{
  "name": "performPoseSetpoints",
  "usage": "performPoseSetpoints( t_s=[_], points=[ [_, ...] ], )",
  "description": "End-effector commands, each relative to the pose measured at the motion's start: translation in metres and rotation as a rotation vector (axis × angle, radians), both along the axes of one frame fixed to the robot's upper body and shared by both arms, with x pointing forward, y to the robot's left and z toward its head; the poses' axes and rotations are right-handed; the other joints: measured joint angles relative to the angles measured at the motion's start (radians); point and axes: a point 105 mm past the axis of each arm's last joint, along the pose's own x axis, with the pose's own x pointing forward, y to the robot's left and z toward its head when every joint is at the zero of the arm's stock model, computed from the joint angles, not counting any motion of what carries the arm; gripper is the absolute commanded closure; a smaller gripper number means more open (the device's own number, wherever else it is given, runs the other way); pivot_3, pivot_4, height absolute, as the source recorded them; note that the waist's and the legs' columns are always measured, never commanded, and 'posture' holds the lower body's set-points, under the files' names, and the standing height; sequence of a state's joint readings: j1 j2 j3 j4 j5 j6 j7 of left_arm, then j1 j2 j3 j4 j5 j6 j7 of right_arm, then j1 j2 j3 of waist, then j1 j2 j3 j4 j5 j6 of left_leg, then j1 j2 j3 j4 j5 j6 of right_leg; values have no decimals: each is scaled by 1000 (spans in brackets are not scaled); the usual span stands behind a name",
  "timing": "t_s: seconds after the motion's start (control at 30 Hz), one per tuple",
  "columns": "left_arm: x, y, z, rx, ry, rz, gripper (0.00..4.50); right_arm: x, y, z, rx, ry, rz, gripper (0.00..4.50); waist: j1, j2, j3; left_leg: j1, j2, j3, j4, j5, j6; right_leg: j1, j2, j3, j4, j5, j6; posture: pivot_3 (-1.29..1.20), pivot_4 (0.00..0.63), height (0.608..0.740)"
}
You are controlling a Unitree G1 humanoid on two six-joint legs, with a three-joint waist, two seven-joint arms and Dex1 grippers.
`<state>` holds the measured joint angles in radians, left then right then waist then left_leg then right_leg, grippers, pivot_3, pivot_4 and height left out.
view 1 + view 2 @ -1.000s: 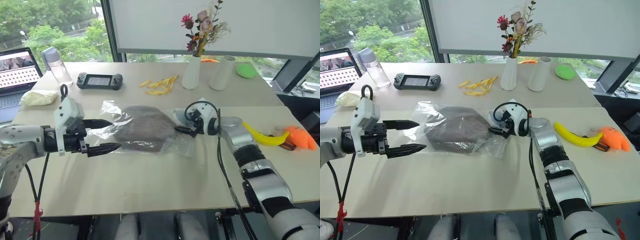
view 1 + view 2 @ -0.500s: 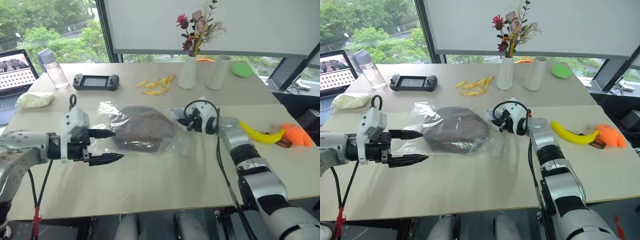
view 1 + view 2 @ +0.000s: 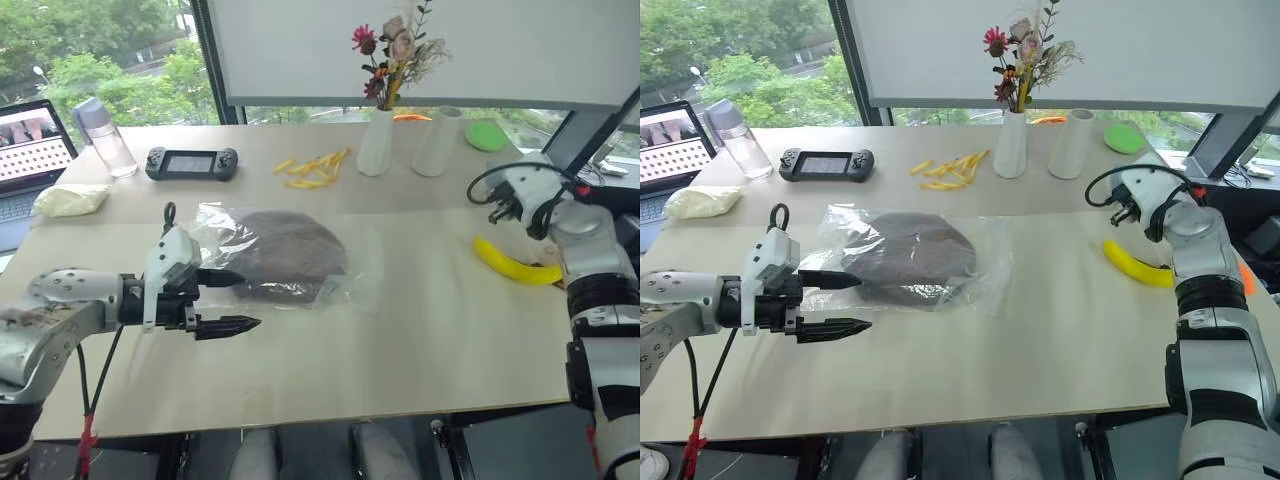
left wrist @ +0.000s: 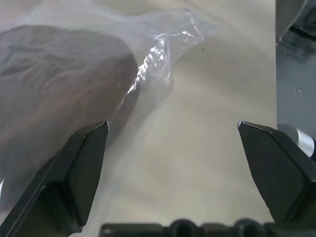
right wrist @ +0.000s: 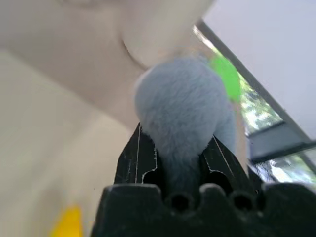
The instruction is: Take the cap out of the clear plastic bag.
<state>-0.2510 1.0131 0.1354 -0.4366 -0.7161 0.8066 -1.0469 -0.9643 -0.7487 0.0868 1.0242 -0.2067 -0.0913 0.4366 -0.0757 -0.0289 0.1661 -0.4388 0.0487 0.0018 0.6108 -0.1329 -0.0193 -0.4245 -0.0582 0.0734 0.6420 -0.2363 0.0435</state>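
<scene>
The dark brown cap (image 3: 285, 255) lies inside the clear plastic bag (image 3: 355, 280) in the middle of the table. My left gripper (image 3: 246, 300) stands open at the bag's left edge, its upper finger over the plastic and its lower finger over bare table. The left wrist view shows the cap (image 4: 59, 79) under wrinkled bag film (image 4: 168, 44) beside one finger (image 4: 79, 163). My right gripper (image 5: 180, 158) is off to the right, raised above the table and shut on a small grey-blue plush toy (image 5: 182, 108).
A banana (image 3: 510, 262) lies on the table below my right gripper. Two white vases (image 3: 381, 145) (image 3: 440, 142), yellow fries (image 3: 315, 170), a game controller (image 3: 193, 162), a bottle (image 3: 105, 135), a laptop (image 3: 35, 140) and a white pouch (image 3: 70, 200) line the back and left.
My right gripper has shut on the plush toy beside the bag and swung it up and far to the right. My left gripper has edged down toward the bag, still open.
</scene>
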Motion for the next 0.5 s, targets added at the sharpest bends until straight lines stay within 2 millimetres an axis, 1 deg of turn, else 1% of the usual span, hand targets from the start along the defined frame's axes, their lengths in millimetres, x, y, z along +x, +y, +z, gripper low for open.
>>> performPoseSetpoints(
  t_s=[0.03, 0.07, 0.1, 0.13, 0.17, 0.2, 0.3, 0.33, 0.43, 0.47, 0.5],
  points=[
    [2, -3, 7, 10, -45, -16, 0, 2, -7, 9, -153, -34, -32, 3077, -1, 0, 0, 0, 0, 0, 0, 0, 0, 0, 0, 0, 0, 1, 1, 0, 150, 740],
    [2, -3, 7, 16, -45, -15, 0, 2, -7, 7, -169, -29, -32, 3019, -1, 0, 0, 0, 0, 0, 1, 0, 0, 0, 0, 0, 0, 1, 1, 0, 150, 740],
    [2, -3, 6, 20, -45, -13, 0, 3, -5, 6, -160, -31, -26, 2465, 0, 0, 0, 0, 0, 0, 1, 0, 0, 0, 0, 0, 0, 1, 1, 0, 150, 740],
    [1, -3, 5, 23, -42, -13, 0, 3, -3, 6, -157, -33, -13, 2132, 2, 0, 0, 0, 0, 0, 1, 0, 0, 0, 0, 0, 0, 1, 1, 0, 150, 740],
    [0, -3, 5, 24, -41, -12, 0, 3, -1, 7, -154, -35, -4, 1681, 2, 0, 0, 0, 0, 0, 0, 0, 0, 0, 0, 0, 0, 1, 1, 0, 150, 740],
    [-1, -3, 5, 24, -39, -12, 0, 4, 0, 8, -153, -37, 2, 1437, 2, 0, 0, 0, 0, 0, 0, 0, 0, 0, 0, 0, 0, 1, 2, 0, 150, 740],
    [-1, -1, 5, 32, -42, 0, 0, 3, 5, 15, -134, -47, 36, 470, 3, 0, 0, 0, 0, 0, 0, 0, 0, 0, 0, 0, 0, 1, 2, 0, 150, 740],
    [2, 2, 5, 45, -57, 27, 0, 2, 10, 21, -122, -50, 70, 65, 3, 0, 0, 0, 0, 0, 0, 0, 0, 0, 0, 0, 0, 1, 2, 0, 150, 740],
    [16, 16, 3, 91, -102, 132, 0, -4, 29, 46, -87, -66, 178, 65, 3, 0, 1, 0, 0, 0, 0, 0, 0, 0, 0, 0, 1, 1, 2, 0, 150, 740],
    [17, 18, 2, 100, -106, 142, 0, -6, 32, 51, -90, -68, 193, 65, 4, 1, 1, 0, 0, 0, 0, 0, 0, 0, 0, 0, 1, 1, 2, 0, 150, 740],
    [18, 19, -1, 114, -102, 140, 0, -10, 39, 60, -59, -81, 226, 65, 5, 1, 1, 0, 0, -1, 0, 0, 0, 0, 0, 0, 2, 1, 2, 0, 150, 740]
  ],
)
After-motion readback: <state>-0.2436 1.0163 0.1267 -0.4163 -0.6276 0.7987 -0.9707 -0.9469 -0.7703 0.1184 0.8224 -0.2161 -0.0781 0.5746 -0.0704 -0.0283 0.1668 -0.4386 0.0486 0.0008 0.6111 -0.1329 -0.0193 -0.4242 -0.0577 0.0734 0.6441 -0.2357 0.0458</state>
